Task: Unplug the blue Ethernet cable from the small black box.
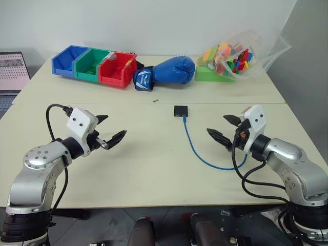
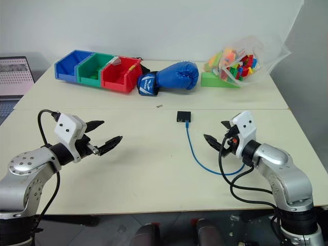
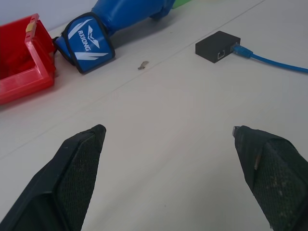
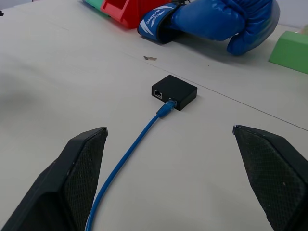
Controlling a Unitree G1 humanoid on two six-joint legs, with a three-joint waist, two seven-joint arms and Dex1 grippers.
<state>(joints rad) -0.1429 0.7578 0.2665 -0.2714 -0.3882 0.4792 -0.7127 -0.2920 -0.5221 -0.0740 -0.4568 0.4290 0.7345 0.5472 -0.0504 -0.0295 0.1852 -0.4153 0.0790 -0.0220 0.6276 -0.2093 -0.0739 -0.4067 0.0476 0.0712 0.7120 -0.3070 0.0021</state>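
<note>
The small black box (image 1: pixel 180 110) lies flat near the middle of the table, a little beyond both grippers. The blue Ethernet cable (image 1: pixel 197 150) is plugged into the box's near side and curves across the table toward my right arm; the right wrist view shows its plug (image 4: pixel 166 107) seated in the box (image 4: pixel 175 91). My right gripper (image 1: pixel 224 128) hovers open to the right of the cable, holding nothing. Well left of the box, my left gripper (image 1: pixel 109 128) is open and empty too. The left wrist view has the box (image 3: pixel 218 45) and cable (image 3: pixel 269 60) far ahead.
Along the back of the table (image 1: pixel 148 169) stand blue, green and red bins (image 1: pixel 95 65), a blue boxing glove (image 1: pixel 166 72), a green wedge (image 1: pixel 210 75) and a clear bag of coloured bricks (image 1: pixel 238 54). A small metal bit (image 1: pixel 155 101) lies near the glove. A laptop (image 1: pixel 11 74) sits far left.
</note>
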